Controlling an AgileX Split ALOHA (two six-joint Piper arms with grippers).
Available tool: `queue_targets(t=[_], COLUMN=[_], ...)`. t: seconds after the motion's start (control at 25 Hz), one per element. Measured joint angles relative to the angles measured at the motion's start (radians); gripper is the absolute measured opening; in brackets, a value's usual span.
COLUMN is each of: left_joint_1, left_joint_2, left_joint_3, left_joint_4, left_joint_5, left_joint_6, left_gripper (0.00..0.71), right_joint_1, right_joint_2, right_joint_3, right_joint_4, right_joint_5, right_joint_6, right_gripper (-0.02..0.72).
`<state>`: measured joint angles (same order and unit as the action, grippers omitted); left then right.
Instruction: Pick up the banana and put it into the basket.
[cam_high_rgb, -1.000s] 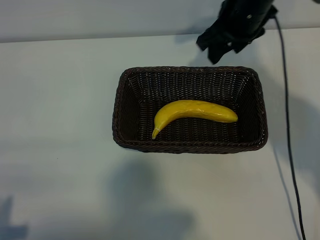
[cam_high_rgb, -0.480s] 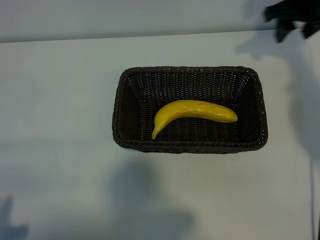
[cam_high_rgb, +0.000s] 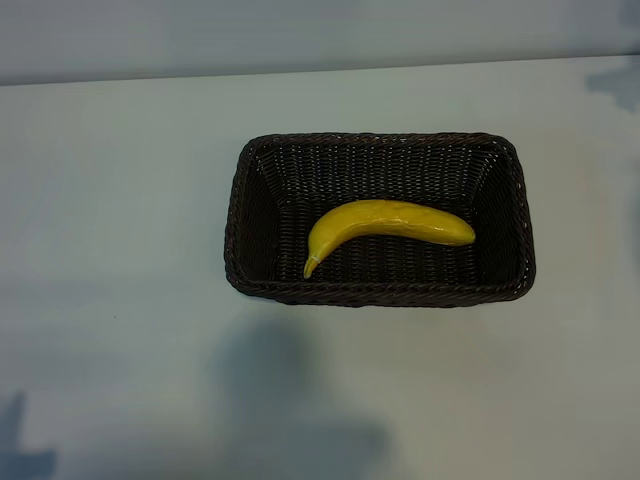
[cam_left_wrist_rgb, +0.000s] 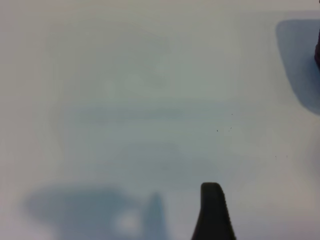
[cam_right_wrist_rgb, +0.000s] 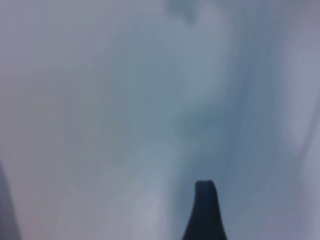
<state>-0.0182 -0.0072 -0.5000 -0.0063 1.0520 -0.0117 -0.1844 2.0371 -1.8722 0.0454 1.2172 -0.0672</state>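
In the exterior view the yellow banana (cam_high_rgb: 385, 226) lies inside the dark brown wicker basket (cam_high_rgb: 380, 294), stretched along the floor with its pointed tip toward the near left corner. Neither arm appears in that view. The left wrist view holds just one dark fingertip (cam_left_wrist_rgb: 212, 195) of the left gripper, over bare white table. The right wrist view likewise shows a single dark fingertip (cam_right_wrist_rgb: 204, 192) of the right gripper above bare table. Both grippers are open, nothing is between their fingers, and both are away from the basket.
The basket stands on a white table (cam_high_rgb: 120, 200). The table's far edge (cam_high_rgb: 200, 76) meets a pale wall. Soft shadows lie on the tabletop in front of the basket.
The right arm, which hung behind the basket's far right corner, has drawn away to the right and left the exterior view. Banana and basket have not moved.
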Motion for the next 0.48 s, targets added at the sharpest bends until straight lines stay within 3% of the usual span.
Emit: queue_targets(t=[0.2, 0.48], left_joint_1=[0.0, 0.0], left_joint_2=[0.0, 0.0], left_joint_3=[0.0, 0.0], left_joint_4=[0.0, 0.0], left_joint_5=[0.0, 0.0], left_joint_6=[0.0, -0.002], left_gripper=[0.541, 0.541], right_joint_1=[-0.004, -0.004], right_joint_2=[-0.086, -0.308], right_joint_3=[0.087, 0.384], right_joint_4=[0.004, 0.0], right_joint_5=[-0.001, -0.003], right_joint_6=[-0.038, -0.05], right_gripper=[0.568, 0.568])
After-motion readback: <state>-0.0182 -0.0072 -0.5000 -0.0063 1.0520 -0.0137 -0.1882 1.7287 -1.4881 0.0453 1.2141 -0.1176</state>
